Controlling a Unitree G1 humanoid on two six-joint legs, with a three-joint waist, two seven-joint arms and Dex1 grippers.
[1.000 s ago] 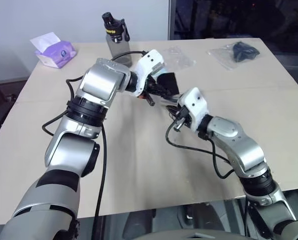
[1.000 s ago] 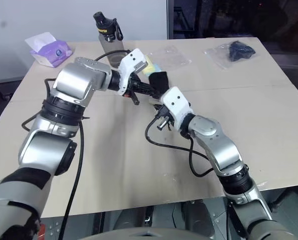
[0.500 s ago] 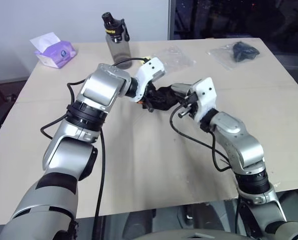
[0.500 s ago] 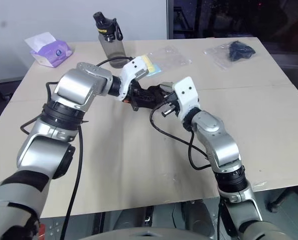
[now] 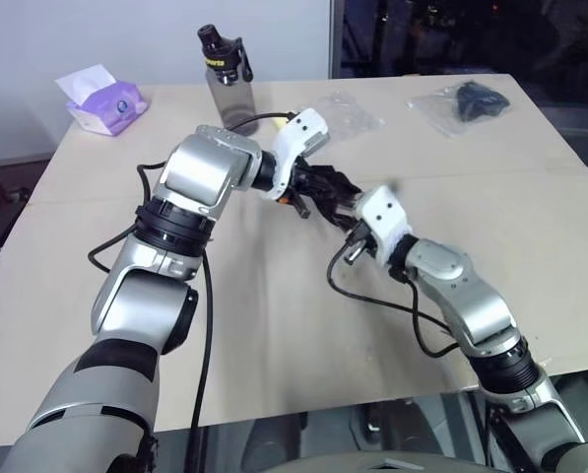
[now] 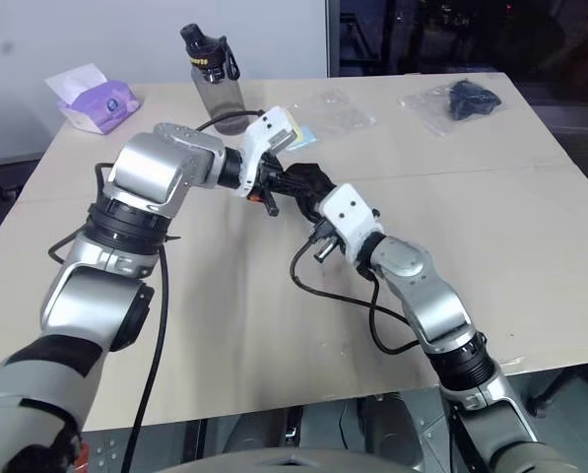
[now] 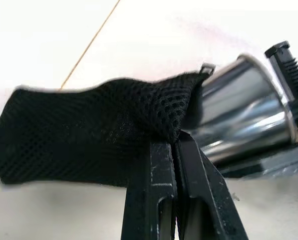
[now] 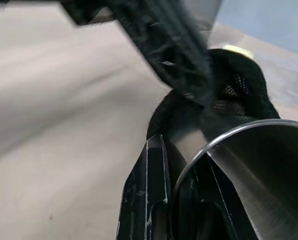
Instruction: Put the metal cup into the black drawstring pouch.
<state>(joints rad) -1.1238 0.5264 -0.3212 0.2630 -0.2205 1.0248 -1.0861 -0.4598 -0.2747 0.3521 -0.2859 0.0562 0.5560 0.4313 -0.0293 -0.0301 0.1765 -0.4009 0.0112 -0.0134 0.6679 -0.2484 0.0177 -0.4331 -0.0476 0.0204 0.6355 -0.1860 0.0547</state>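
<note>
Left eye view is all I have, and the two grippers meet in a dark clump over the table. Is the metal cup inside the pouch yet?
Observer: Not yet. In the left wrist view the metal cup is still mostly outside the black drawstring pouch, with one end right at the fabric's edge.
Operator: Which gripper has the pouch?
Observer: The left gripper is shut on the pouch's mesh edge, and the rest of the pouch looks flat.
Operator: And the cup?
Observer: In the right wrist view the right gripper is clamped on the cup's rim, with the cup's open end facing that wrist.
</note>
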